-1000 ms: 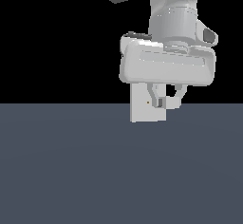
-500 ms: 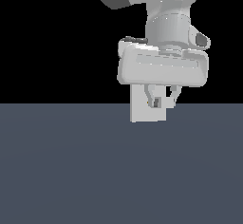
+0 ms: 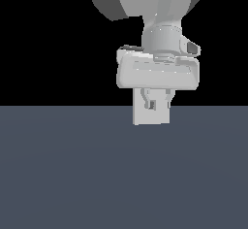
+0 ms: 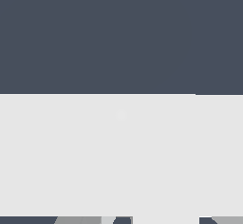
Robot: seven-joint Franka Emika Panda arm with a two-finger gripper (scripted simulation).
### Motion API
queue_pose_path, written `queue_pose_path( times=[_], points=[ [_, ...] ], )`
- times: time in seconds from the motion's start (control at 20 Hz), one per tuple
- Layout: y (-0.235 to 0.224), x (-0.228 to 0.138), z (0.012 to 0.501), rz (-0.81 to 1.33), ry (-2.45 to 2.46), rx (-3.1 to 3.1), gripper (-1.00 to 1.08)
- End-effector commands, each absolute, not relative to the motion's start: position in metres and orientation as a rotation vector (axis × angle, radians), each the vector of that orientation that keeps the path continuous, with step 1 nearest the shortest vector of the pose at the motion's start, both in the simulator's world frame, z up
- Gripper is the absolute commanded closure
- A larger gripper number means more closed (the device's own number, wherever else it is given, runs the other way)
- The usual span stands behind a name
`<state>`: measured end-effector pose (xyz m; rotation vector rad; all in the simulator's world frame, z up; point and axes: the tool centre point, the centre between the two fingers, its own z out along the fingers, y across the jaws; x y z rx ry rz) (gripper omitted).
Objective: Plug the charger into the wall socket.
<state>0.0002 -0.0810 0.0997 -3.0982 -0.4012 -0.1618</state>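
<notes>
In the exterior view my gripper (image 3: pixel 156 98) hangs straight in front of the wall socket (image 3: pixel 152 116), a flat upright light-grey panel standing on the dark floor. Its two fingers (image 3: pixel 144 97) point down over the panel's upper half. Between them sits the charger (image 3: pixel 151 105), a small pale block, and the gripper is shut on it. The hand hides the panel's top edge, and I see no orange dot. In the wrist view a pale flat surface (image 4: pixel 118 156) fills the lower half; I cannot tell charger from socket there.
A dark blue-grey floor (image 3: pixel 72 174) spreads around the panel, and the background above it is black. The arm's large grey link (image 3: pixel 145 0) looms above the hand.
The hand has shifted toward the exterior view's left and now sits centred over the panel. The fingers are still shut on the small block.
</notes>
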Motion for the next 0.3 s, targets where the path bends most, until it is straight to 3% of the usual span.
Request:
queue_pose_path(
  times=[0.0, 0.25],
  points=[
    [-0.0802, 0.0038, 0.1, -0.162, -0.401, -3.098, 1.08],
    [-0.0807, 0.0032, 0.1, -0.162, -0.401, -3.098, 1.08]
  ],
)
